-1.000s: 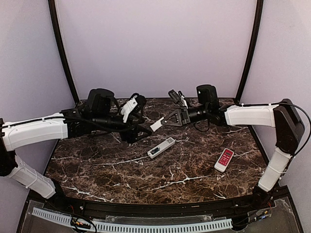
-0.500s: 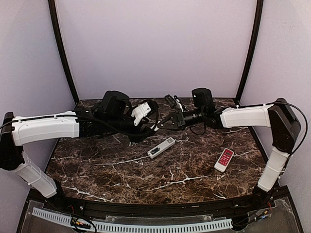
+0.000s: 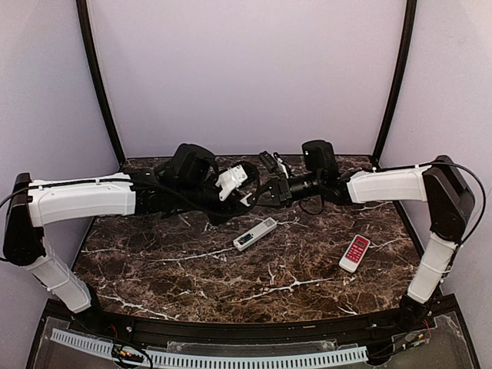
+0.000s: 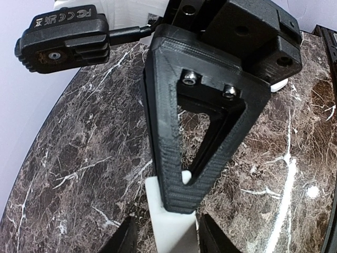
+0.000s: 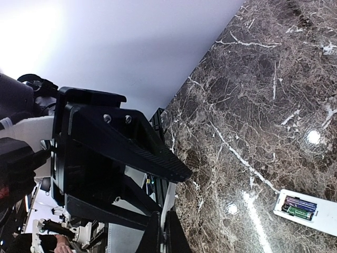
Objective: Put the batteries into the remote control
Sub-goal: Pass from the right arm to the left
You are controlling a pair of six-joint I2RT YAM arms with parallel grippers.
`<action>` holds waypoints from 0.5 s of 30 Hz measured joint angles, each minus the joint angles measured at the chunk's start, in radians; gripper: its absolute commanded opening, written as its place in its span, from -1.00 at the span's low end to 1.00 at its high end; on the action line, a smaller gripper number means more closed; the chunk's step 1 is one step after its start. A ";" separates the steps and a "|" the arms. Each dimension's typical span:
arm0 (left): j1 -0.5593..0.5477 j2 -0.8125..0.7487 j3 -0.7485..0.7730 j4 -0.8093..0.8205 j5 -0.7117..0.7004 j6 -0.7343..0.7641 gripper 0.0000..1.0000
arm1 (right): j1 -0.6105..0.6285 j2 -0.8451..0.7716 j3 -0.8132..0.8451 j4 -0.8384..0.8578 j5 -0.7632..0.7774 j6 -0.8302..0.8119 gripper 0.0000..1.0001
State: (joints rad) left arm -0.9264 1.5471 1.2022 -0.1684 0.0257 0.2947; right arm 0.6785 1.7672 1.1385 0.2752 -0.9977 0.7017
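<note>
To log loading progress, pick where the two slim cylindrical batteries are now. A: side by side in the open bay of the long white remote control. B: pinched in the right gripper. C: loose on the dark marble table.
A: the right wrist view shows the two slim cylindrical batteries lying side by side in the uncovered bay of the long white remote control.

A dark brown marble table (image 3: 154, 269) with white veins carries two things, well apart. A slim white remote (image 3: 254, 233) lies aslant near the middle, its open bay showing two batteries (image 5: 299, 207) side by side. A shorter red-and-white remote (image 3: 354, 253) lies toward the right edge, also aslant.
</note>
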 measured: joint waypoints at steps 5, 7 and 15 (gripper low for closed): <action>-0.005 0.027 0.023 -0.013 -0.005 0.009 -0.40 | 0.001 0.003 0.000 0.003 0.000 0.013 -1.00; -0.008 0.034 0.025 -0.016 -0.007 0.010 -0.52 | 0.001 0.004 0.000 0.002 0.000 0.014 -1.00; -0.011 0.037 0.028 -0.028 -0.037 0.005 -0.80 | -0.009 0.006 0.001 0.000 -0.008 0.019 -0.24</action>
State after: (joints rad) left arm -0.9371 1.5845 1.2304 -0.1967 -0.0113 0.2993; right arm 0.6697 1.7729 1.1397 0.2752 -1.0058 0.7208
